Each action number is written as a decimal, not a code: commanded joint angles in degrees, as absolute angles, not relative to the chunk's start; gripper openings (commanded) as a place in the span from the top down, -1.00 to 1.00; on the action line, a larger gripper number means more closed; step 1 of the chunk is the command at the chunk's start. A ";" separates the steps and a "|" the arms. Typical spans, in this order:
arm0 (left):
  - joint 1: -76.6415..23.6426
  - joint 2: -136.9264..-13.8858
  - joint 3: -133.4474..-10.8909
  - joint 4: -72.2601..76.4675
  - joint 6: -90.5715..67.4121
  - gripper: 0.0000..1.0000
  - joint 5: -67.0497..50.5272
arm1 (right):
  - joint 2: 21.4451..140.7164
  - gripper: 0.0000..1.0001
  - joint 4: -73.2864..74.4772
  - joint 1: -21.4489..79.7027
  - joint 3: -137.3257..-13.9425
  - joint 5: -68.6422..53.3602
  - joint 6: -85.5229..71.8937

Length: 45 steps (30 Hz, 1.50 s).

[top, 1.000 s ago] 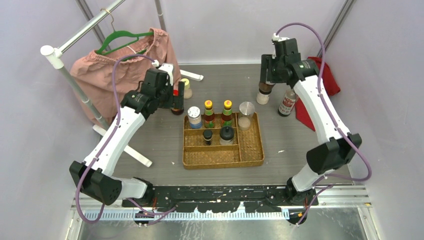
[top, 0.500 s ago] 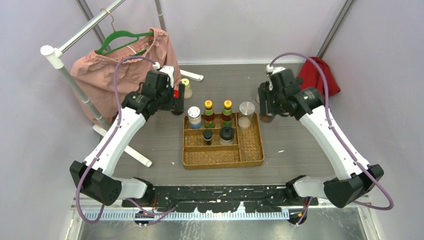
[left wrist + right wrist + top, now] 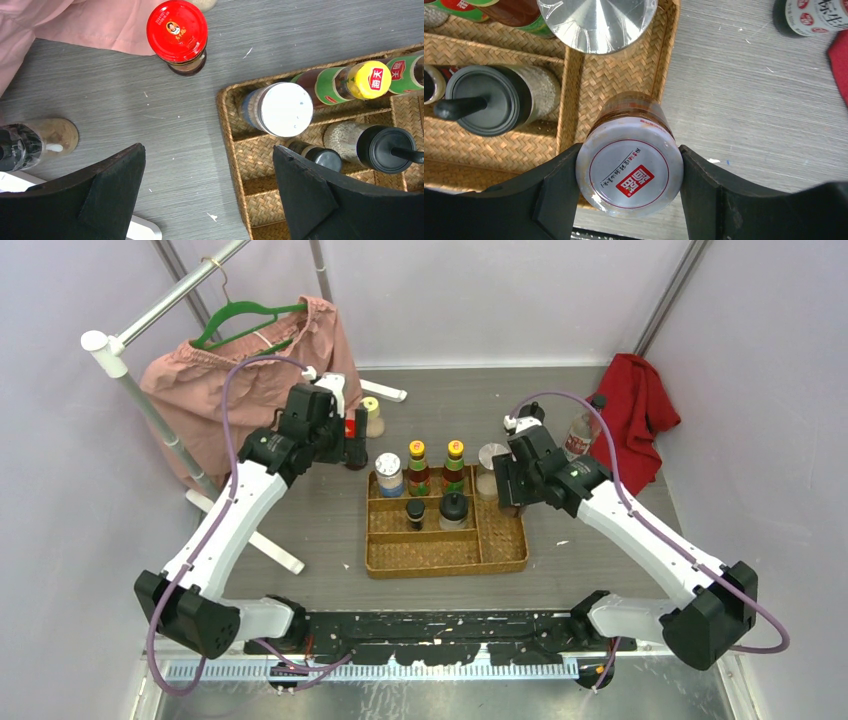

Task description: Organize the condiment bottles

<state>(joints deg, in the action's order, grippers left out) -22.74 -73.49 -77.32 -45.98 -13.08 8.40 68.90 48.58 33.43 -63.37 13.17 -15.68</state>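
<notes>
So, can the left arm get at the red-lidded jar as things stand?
Probably yes. The left gripper is open and the red-lidded jar stands just ahead of it, with nothing between them; the pink cloth and a small yellow-lidded jar are beside it.

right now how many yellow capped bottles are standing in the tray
2, both in the back row of the tray: the left bottle beside the white-lidded jar, the right bottle beside the silver-lidded shaker. None looks hidden.

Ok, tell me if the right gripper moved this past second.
Yes. With the white-lidded jar, the right gripper swung left and nearer, reaching the woven tray's right edge.
</notes>
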 commanded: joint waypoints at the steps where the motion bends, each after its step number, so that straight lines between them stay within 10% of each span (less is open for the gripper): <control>1: -22.50 -71.02 -76.71 -44.38 -13.36 -0.96 8.17 | 69.13 -0.07 33.53 33.84 -60.43 14.07 -16.75; 45: -22.50 -70.34 -76.26 -44.43 -13.69 -0.96 8.05 | 77.55 -0.08 29.40 38.25 -54.96 16.02 -17.97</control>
